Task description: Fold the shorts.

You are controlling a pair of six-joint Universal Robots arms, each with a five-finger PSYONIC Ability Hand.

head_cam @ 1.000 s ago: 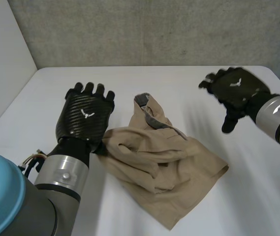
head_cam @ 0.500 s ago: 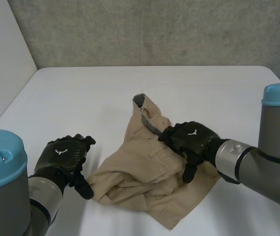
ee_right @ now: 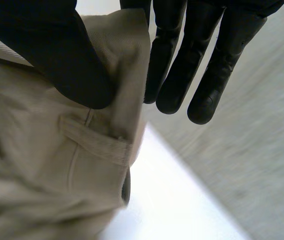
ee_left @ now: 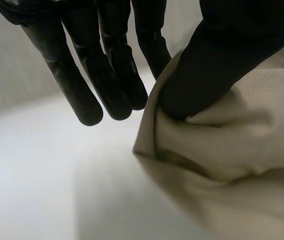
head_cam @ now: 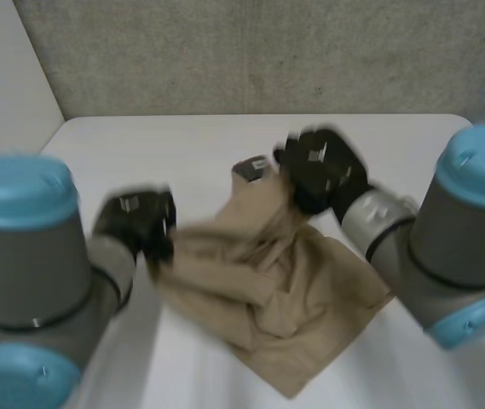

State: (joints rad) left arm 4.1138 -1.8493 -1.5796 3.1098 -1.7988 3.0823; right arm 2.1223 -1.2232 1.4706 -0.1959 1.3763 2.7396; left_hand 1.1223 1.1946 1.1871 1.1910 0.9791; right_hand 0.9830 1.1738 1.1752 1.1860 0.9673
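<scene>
shorts [ee_left: 241,150]: tan woven cloth, matt, fine twill ribs
left hand [ee_left: 67,75]: black, smooth, faint sheen
right hand [ee_right: 216,65]: black, smooth
table [head_cam: 182,145]: white, smooth
wall [head_cam: 268,51]: grey, rough

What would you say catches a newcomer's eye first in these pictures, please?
The crumpled beige shorts in the middle of the white table stand out first. The left hand pinches their left edge, while the right hand pinches the waistband at the far end, beside a belt loop.
</scene>
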